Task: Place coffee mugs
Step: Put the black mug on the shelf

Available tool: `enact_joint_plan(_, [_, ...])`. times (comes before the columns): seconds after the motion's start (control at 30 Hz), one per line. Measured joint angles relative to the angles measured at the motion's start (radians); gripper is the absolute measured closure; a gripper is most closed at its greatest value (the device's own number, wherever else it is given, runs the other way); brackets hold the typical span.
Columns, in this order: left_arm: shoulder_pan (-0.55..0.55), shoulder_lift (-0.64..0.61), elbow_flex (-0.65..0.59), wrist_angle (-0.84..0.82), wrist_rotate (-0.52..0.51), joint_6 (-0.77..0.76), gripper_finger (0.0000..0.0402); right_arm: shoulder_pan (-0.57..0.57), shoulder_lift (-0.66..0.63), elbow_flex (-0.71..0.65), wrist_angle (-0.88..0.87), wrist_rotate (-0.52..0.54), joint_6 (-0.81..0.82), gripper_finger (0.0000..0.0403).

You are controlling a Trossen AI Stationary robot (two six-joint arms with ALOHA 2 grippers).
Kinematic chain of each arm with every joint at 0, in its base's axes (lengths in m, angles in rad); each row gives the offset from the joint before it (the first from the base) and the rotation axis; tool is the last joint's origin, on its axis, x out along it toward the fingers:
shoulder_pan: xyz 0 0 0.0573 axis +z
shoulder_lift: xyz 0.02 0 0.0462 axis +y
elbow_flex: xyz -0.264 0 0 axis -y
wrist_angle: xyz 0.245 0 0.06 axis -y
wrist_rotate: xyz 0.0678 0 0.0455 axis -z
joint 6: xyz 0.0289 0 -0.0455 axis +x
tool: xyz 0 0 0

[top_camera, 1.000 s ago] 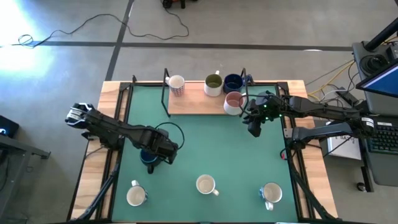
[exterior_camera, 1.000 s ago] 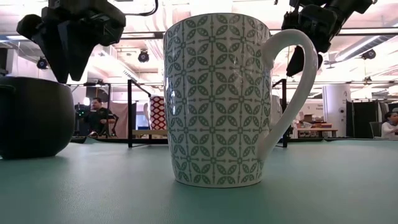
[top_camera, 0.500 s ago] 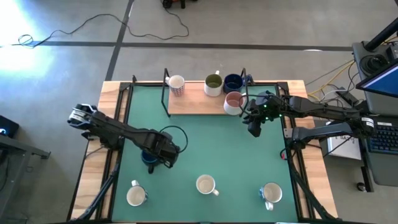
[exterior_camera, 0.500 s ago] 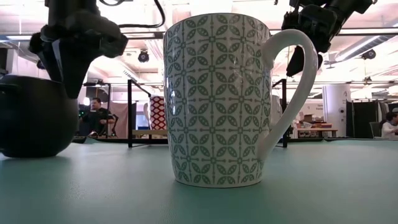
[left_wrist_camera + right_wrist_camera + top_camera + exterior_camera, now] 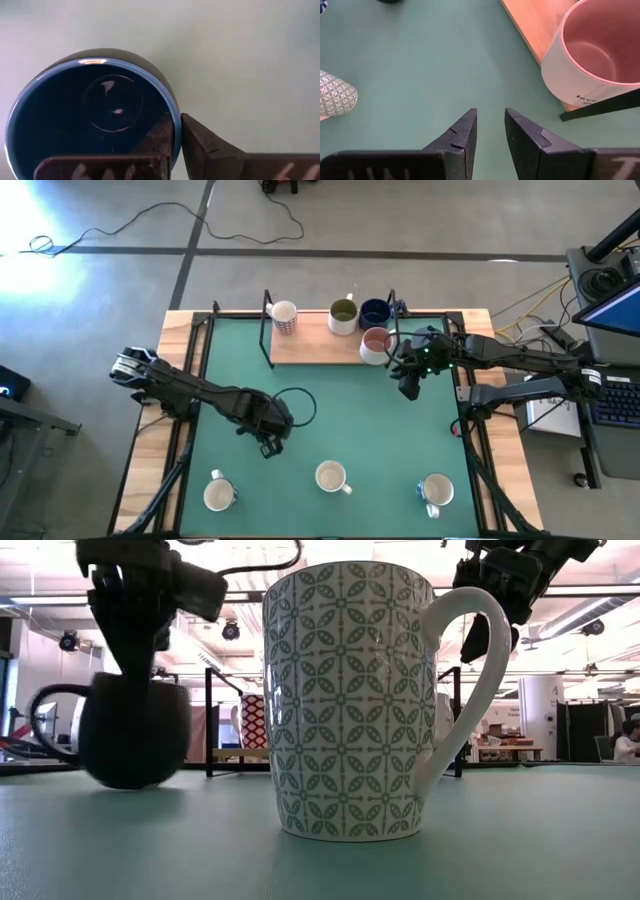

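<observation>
On my overhead feed the wooden board at the far edge of the table carries four mugs: a white patterned mug by itself, then an olive-lined mug, a dark blue mug and a pink-lined mug bunched together. Along the near edge stand three pale mugs, one at the left, the green-patterned mug in the middle and one at the right; the middle one fills my low feed and blocks most of the view behind it. The left gripper reaches out over the table's middle-left with its arm stretched in from the left edge, and its jaws are pinching the rim of the second dark blue mug, one finger inside the bowl and one outside. In the low view that mug hangs tilted, handle to the side, under the gripper; I cannot tell whether it touches the mat. The right gripper hovers just beside the pink-lined mug, jaws slightly spread and holding nothing. The table is covered in a green mat with wooden borders and black frame rails; beyond it I see a lit workshop with a person seated at the far right.
</observation>
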State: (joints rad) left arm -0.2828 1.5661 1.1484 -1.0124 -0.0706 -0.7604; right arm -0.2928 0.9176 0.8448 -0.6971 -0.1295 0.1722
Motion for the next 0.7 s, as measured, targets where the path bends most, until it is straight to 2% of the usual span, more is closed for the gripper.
enact_joint_plan(0.13, [0.030, 0.000, 0.000, 0.065, 0.007, 0.283, 0.0395, 0.000, 0.000, 0.000, 0.000, 0.000, 0.000, 0.0314])
enact_joint_plan(0.4, [0.076, 0.000, 0.000, 0.182, 0.014, 0.947, 0.0395, 0.000, 0.000, 0.000, 0.000, 0.000, 0.000, 0.0314])
enact_joint_plan(0.57, [0.115, 0.000, 0.000, 0.186, 0.140, 1.247, 0.0395, 0.000, 0.000, 0.000, 0.000, 0.000, 0.000, 0.0314])
enact_joint_plan(0.7, [0.161, 0.000, 0.000, 0.187, 0.275, 1.346, 0.0395, 0.000, 0.000, 0.000, 0.000, 0.000, 0.000, 0.0314])
